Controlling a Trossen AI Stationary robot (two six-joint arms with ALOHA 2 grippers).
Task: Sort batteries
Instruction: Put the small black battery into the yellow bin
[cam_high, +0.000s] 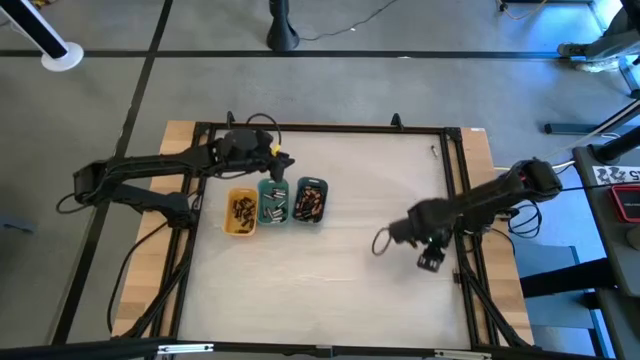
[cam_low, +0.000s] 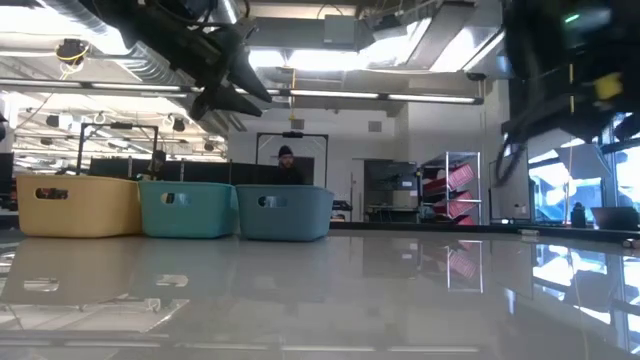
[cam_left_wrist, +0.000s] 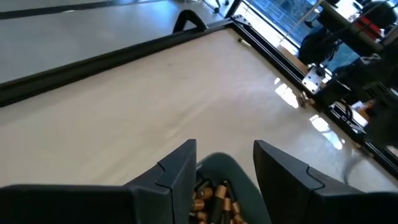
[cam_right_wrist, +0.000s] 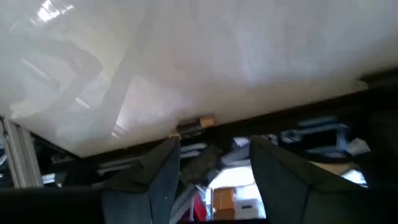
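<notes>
The batteries (cam_high: 308, 203) sit heaped in three small trays set side by side: yellow tray (cam_high: 240, 212), green tray (cam_high: 273, 203), grey-blue tray (cam_high: 311, 202). Copper-toned cells show directly beneath the left gripper (cam_left_wrist: 224, 165), whose fingers (cam_left_wrist: 177, 171) stand parted with a clear gap and nothing between them. That gripper hangs over the far end of the green and grey-blue trays, close to the table's far frame rail (cam_high: 330, 128). Beyond its fingertips lies a broad bare sweep of white tabletop (cam_high: 370, 180) running out to the rail. Over on the other side, the right gripper (cam_right_wrist: 214, 158) hangs near the table's right edge (cam_high: 462, 200), well apart from the trays, fingers parted and empty. At least two batteries lie just past its fingertips, right at that edge. Between the two grippers the tabletop is open.
</notes>
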